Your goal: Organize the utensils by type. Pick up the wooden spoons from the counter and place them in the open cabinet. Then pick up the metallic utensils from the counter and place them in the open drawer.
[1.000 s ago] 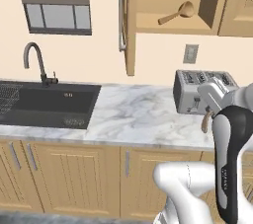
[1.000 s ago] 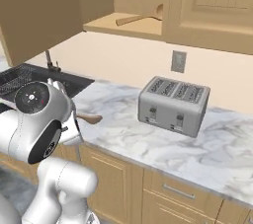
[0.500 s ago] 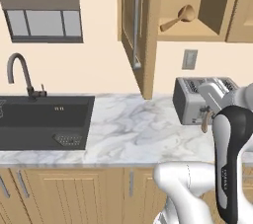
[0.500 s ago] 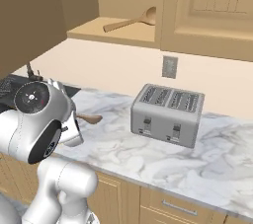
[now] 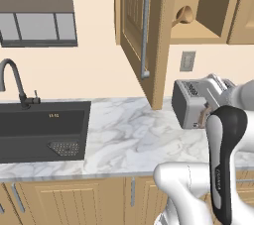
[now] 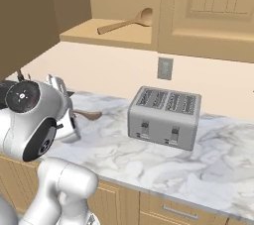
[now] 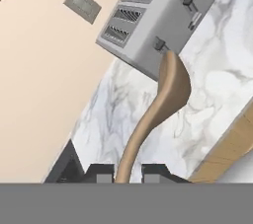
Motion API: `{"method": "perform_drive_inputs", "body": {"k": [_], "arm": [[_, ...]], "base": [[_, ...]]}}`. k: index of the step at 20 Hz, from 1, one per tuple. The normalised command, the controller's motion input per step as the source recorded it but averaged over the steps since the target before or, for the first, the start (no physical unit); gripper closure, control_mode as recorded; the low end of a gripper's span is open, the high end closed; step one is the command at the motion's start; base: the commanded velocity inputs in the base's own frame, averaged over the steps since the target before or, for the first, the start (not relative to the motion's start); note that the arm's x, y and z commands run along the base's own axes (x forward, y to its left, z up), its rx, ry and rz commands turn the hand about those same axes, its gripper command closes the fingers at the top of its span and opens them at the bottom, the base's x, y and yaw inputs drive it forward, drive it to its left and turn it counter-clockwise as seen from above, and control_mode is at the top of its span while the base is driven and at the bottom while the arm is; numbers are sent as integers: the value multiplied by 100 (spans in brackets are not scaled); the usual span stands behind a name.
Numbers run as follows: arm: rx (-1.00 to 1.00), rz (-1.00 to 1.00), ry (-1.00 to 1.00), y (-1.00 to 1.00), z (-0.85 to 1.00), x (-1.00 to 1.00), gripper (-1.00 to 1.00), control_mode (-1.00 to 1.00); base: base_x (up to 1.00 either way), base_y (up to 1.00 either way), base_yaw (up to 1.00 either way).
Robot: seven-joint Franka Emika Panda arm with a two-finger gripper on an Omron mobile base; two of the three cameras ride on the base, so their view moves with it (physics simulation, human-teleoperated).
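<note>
My gripper [image 7: 127, 173] is shut on the handle of the shorter, curved wooden spoon [image 7: 165, 92], held above the marbled counter [image 7: 217, 104] with its bowl pointing at the toaster. The same spoon's end [image 6: 90, 115] sticks out beside my hand, left of the toaster. The large wooden spoon [image 6: 126, 22] lies on the shelf of the open cabinet [image 6: 106, 33]; its bowl [image 5: 184, 15] shows past the open door [image 5: 134, 35] with the long silver handle [image 5: 146, 26]. The metallic utensil and the open drawer are out of view.
A silver four-slot toaster [image 6: 166, 117] stands on the counter [image 6: 149, 162] under a wall outlet [image 6: 165, 68]. A dark sink [image 5: 42, 130] with a faucet [image 5: 15, 80] lies to the left. Light-wood cabinet fronts [image 5: 74, 199] run below.
The whole picture has shifted and grown: the base has driven closer to the counter and the cabinet. The curved spoon stays in my shut gripper.
</note>
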Motion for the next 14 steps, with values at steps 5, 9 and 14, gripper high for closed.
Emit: {"method": "perform_drive_inputs", "body": {"k": [5, 9, 14], "arm": [[0, -18, -22, 4, 36, 0, 100, -100], [0, -15, -21, 0, 65, 0, 100, -100], [0, -4, -12, 0, 77, 2, 100, -100]], "base": [[0, 0, 0], [0, 0, 0], [0, 0, 0]]}}
